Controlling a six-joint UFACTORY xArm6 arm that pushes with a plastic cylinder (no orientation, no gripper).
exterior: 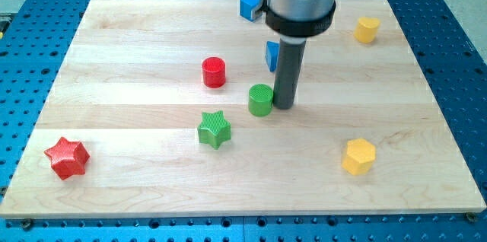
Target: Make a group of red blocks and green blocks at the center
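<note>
A green cylinder (260, 100) stands near the board's middle. My tip (283, 106) rests right against its right side. A green star (214, 129) lies below and to the left of the cylinder. A red cylinder (214, 72) stands up and to the left of the green cylinder. A red star (67, 157) lies far off at the view's bottom left corner of the board.
A blue block (271, 55) sits just behind the rod, partly hidden by it. Another blue block (249, 5) is at the top edge. A yellow block (367, 30) is at the top right and a yellow hexagonal block (358, 156) at the bottom right.
</note>
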